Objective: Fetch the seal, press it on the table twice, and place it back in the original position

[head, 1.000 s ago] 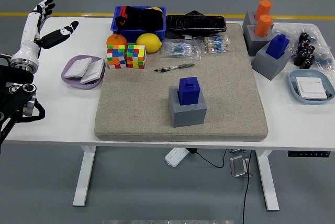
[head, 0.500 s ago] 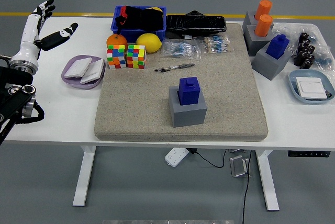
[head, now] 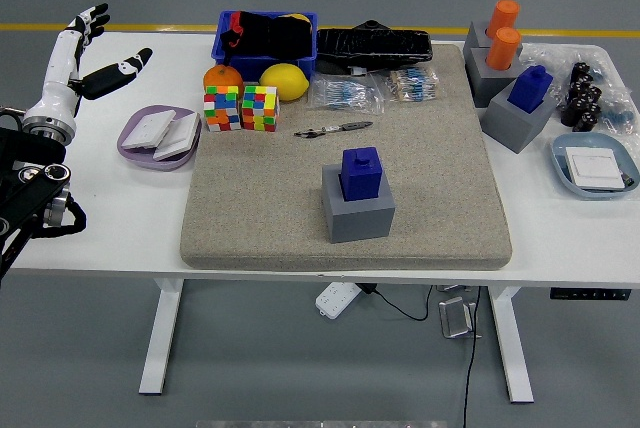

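Note:
A blue seal (head: 360, 171) stands upright in a grey block holder (head: 358, 208) in the middle of the beige mat (head: 440, 178). Nothing touches it. My left hand (head: 92, 51) is raised over the table's far left corner, well away from the seal, with its fingers spread and nothing in them. The right arm does not show. A second blue seal (head: 530, 87) sits in another grey holder (head: 514, 120) at the right, and two orange seals (head: 503, 32) stand in a grey holder behind it.
Along the back lie a blue bin (head: 265, 36), a black bag (head: 375, 44), packets, an orange (head: 222, 77), a lemon (head: 284, 81), two puzzle cubes (head: 240, 108) and a pen (head: 335, 129). A purple dish (head: 155, 136) sits left, a blue dish (head: 596, 165) right.
My left hand has barely moved at the far left. Everything on the table stayed put.

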### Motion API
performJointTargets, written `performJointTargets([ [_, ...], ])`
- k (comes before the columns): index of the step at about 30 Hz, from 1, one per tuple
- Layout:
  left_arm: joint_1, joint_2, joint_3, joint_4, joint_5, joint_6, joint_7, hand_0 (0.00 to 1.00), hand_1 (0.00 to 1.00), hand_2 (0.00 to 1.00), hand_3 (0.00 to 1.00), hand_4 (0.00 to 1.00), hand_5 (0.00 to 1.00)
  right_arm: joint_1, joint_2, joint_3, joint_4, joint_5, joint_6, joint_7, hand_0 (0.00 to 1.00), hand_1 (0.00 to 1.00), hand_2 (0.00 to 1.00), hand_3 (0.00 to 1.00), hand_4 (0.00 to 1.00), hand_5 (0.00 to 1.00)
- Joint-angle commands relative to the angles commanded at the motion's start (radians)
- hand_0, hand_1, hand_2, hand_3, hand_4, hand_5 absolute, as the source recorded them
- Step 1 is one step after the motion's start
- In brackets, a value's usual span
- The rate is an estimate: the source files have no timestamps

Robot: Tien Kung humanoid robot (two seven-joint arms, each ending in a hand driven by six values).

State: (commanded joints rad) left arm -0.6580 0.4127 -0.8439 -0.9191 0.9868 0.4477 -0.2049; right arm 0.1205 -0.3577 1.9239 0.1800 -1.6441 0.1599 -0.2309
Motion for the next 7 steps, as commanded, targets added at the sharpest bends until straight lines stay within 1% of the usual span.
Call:
performJointTargets([
  [7,-0.002,-0.002,-0.001,0.0,-0.001,-0.003,0.001,0.948,0.926,0.92,0.929,0.837,0.263,0.0,-0.002,-0.001,0.0,0.003,0.0,0.001,0.884,0.745,0.729,0.731,0.829,0.523],
])
